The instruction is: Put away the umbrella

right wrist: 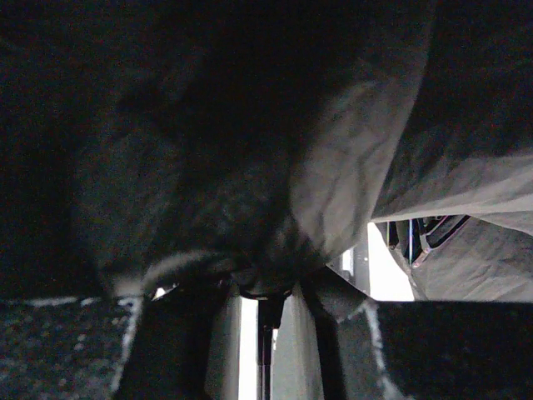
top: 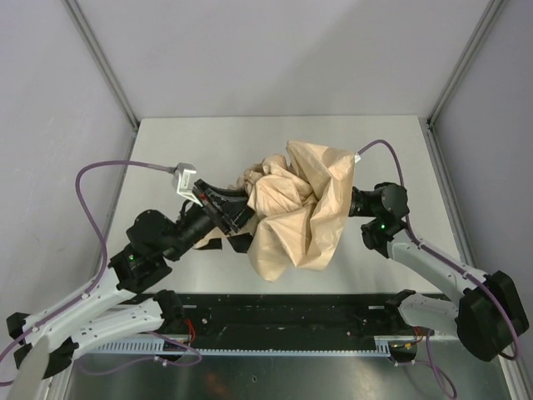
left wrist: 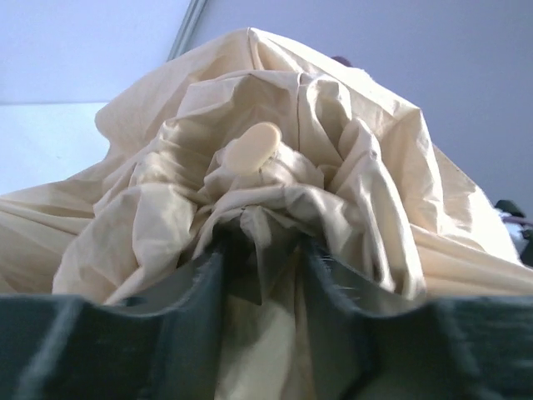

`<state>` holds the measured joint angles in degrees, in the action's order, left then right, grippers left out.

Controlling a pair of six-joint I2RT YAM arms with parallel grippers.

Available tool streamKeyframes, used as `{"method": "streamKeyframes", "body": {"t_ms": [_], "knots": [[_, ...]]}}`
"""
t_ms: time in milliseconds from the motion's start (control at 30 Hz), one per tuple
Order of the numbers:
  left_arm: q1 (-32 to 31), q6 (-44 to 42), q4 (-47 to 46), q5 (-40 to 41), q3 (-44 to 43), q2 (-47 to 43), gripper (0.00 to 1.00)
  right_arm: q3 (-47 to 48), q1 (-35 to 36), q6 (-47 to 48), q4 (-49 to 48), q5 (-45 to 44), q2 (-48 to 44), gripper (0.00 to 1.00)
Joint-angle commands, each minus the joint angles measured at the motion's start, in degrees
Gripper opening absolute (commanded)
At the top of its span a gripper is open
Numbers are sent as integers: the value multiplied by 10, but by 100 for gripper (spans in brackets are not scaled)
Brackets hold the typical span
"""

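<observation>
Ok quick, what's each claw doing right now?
Left gripper: opening around the umbrella fabric.
Right gripper: nearly closed on the umbrella. The view is dark, with umbrella fabric between its fingers.

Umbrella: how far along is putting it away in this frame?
Done: the umbrella looks collapsed, a loose crumpled beige bundle over the table. In hand: the left gripper is opening around its folds; the right gripper is buried under fabric, nearly closed on the umbrella. Remaining: the fabric is not rolled or strapped, and no sleeve or storage spot shows, so it seems roughly midway at best.
</observation>
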<state>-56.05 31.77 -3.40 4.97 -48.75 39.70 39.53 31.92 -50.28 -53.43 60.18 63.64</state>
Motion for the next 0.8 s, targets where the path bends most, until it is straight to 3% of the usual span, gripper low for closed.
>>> {"method": "streamKeyframes", "body": {"t_ms": [0,100,167,400,633,767], "knots": [[9,4,-2,3,6,-19,54,-4,17,-111,-159,-38,26,0],[11,21,4,1,19,-35,73,-13,18,-171,-232,-46,45,0],[11,33,5,0,27,-46,80,-20,19,-196,-260,-54,56,0],[12,61,-2,-18,40,-75,97,-31,19,-250,-320,-77,73,0],[12,118,-43,-4,41,-62,99,-33,39,-228,-310,-79,65,0],[12,164,-45,14,18,-22,100,-33,67,-162,-254,-77,48,0]]}}
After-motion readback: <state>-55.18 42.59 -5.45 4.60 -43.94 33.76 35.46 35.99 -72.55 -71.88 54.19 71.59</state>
